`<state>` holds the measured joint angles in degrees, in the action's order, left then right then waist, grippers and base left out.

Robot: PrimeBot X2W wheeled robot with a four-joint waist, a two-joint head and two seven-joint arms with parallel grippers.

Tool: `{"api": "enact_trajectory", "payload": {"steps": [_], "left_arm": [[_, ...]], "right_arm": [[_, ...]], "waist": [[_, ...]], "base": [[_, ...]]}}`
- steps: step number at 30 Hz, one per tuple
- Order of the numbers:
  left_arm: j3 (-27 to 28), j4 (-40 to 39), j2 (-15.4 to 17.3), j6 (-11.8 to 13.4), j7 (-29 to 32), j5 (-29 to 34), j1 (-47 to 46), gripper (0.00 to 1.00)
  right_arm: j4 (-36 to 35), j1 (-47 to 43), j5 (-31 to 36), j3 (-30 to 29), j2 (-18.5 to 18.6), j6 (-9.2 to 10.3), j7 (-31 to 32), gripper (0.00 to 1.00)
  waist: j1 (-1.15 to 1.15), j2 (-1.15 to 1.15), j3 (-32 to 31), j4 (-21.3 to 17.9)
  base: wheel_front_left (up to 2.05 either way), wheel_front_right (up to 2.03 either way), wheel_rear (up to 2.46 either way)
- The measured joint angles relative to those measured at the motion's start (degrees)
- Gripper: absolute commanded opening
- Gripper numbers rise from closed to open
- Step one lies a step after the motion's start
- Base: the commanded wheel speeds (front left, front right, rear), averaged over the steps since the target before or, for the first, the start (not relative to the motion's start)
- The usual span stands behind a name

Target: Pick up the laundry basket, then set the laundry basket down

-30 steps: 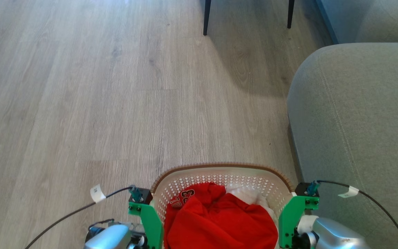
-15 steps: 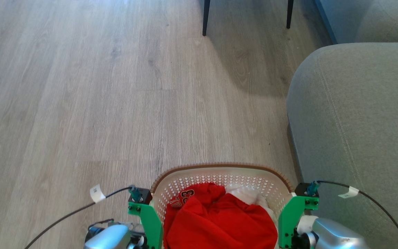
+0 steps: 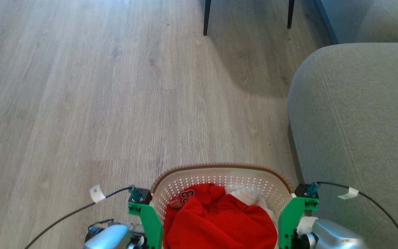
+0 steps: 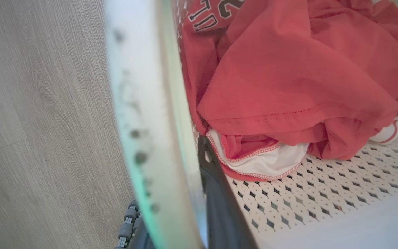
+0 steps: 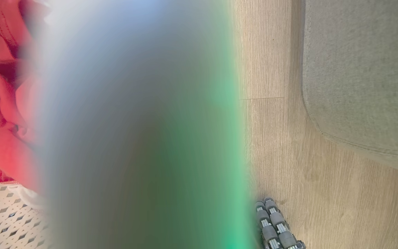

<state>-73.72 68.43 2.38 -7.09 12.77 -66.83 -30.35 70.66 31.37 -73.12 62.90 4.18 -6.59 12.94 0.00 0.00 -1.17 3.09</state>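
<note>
- The laundry basket (image 3: 219, 179) sits at the bottom centre of your head view, between the two arms. Its brown rim curves away from you, and its right side is near the grey sofa (image 3: 358, 121).
- Load: a red shirt (image 3: 219, 221) with dark numerals is heaped inside. A white cloth (image 3: 248, 195) shows behind it, against the perforated wall.
- Left gripper (image 4: 192, 166): clamped on the basket's left wall. In the left wrist view one dark finger (image 4: 219, 207) lies flat against the inside of the wall. The pale rim runs up the middle and covers the other finger.
- Right gripper (image 3: 288, 224): its green mount presses close to the basket's right side. In the right wrist view a pale-to-green blur lies straight over the fingers, so you cannot tell whether it is clenched or released.
- Ground: wood-look floor (image 3: 81, 103) ahead of you, with two thin dark legs (image 3: 206, 17) at the far edge.
- Ribbed grey rollers (image 4: 127, 221) show low in both wrist views, beside the basket.
- A tagged black cable (image 3: 64, 216) trails from each wrist.
</note>
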Motion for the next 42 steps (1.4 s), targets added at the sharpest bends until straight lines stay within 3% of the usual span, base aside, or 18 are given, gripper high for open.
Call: {"api": "enact_trajectory", "payload": {"steps": [42], "left_arm": [[0.0, 0.0, 0.1, 0.0, 0.0, 0.0, 0.0, 0.00]], "right_arm": [[0.5, 1.2, -5.1, 5.5, 0.0, 0.01, -0.8, 0.00]], "waist": [[0.00, 0.00, 0.7, 0.5]], "base": [[0.00, 0.00, 0.00]]}}
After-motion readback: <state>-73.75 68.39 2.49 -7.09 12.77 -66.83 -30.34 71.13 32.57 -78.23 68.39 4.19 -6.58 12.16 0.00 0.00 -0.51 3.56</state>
